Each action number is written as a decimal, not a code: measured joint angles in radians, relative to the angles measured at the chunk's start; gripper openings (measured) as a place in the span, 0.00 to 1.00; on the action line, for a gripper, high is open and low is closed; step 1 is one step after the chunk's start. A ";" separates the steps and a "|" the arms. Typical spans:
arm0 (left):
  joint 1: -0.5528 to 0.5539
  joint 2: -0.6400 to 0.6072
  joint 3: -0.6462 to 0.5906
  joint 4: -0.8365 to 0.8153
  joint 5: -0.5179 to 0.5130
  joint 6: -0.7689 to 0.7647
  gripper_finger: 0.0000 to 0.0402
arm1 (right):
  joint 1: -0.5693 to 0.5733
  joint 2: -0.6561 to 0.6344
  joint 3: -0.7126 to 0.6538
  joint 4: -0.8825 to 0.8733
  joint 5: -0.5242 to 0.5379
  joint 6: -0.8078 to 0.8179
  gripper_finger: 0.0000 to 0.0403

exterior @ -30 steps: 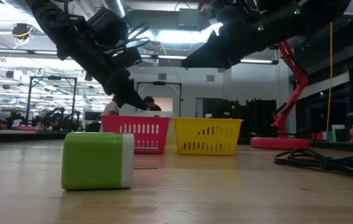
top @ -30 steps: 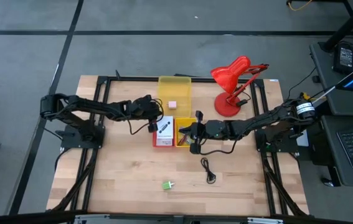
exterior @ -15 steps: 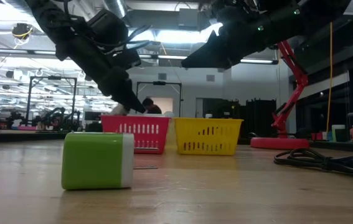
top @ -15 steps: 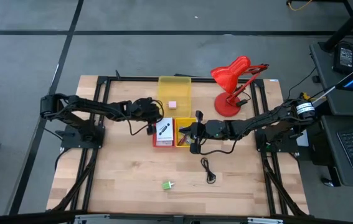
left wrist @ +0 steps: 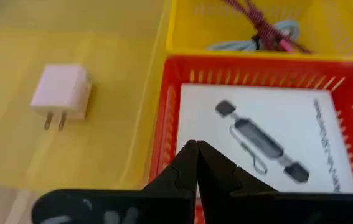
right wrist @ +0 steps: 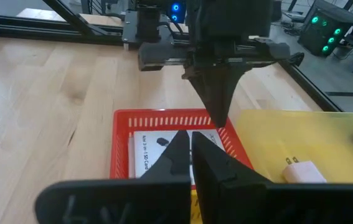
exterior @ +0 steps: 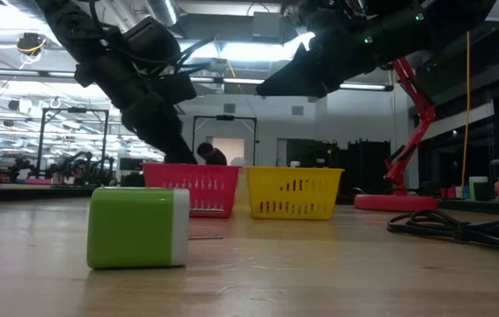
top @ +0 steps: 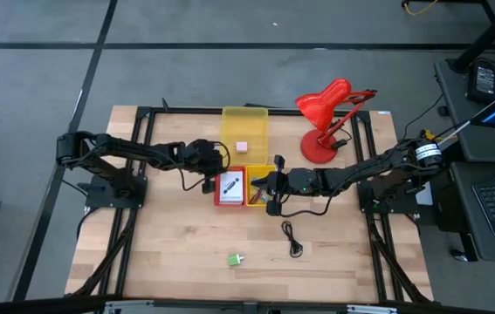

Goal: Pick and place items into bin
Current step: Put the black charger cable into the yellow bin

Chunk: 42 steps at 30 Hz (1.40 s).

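Note:
A white printed packet (left wrist: 269,140) lies flat in the red basket (top: 219,199). My left gripper (left wrist: 196,154) is shut and empty, hovering at that basket's left wall (left wrist: 164,118); the high view shows my left gripper (top: 209,181) there too. My right gripper (right wrist: 192,144) is shut and empty above the yellow basket (top: 259,197), which holds cables (left wrist: 260,34). The pink cube (left wrist: 61,93) rests on the yellow tray (top: 244,124). A green block (top: 235,260) and a black cable (top: 293,237) lie on the near part of the table.
The red desk lamp (top: 326,118) stands at the far right of the table. Black frame rails (top: 129,227) run along the left and right sides. Open wood lies around the green block (exterior: 139,227). A person shows in the room behind the baskets.
My left gripper has moved slightly lower and toward the table's near side, at the left wall of the red basket. The white packet still lies flat inside the basket.

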 joint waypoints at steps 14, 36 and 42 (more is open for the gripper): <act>-0.043 -0.105 -0.001 0.030 0.001 0.018 0.00 | 0.004 0.000 0.001 0.008 -0.001 -0.017 0.00; -0.279 -0.677 -0.249 0.101 0.040 0.010 0.00 | 0.077 -0.007 0.002 -0.047 -0.037 0.031 0.00; -0.353 -0.773 -0.291 0.059 0.037 0.008 0.00 | 0.144 -0.056 0.036 -0.268 0.090 0.221 0.00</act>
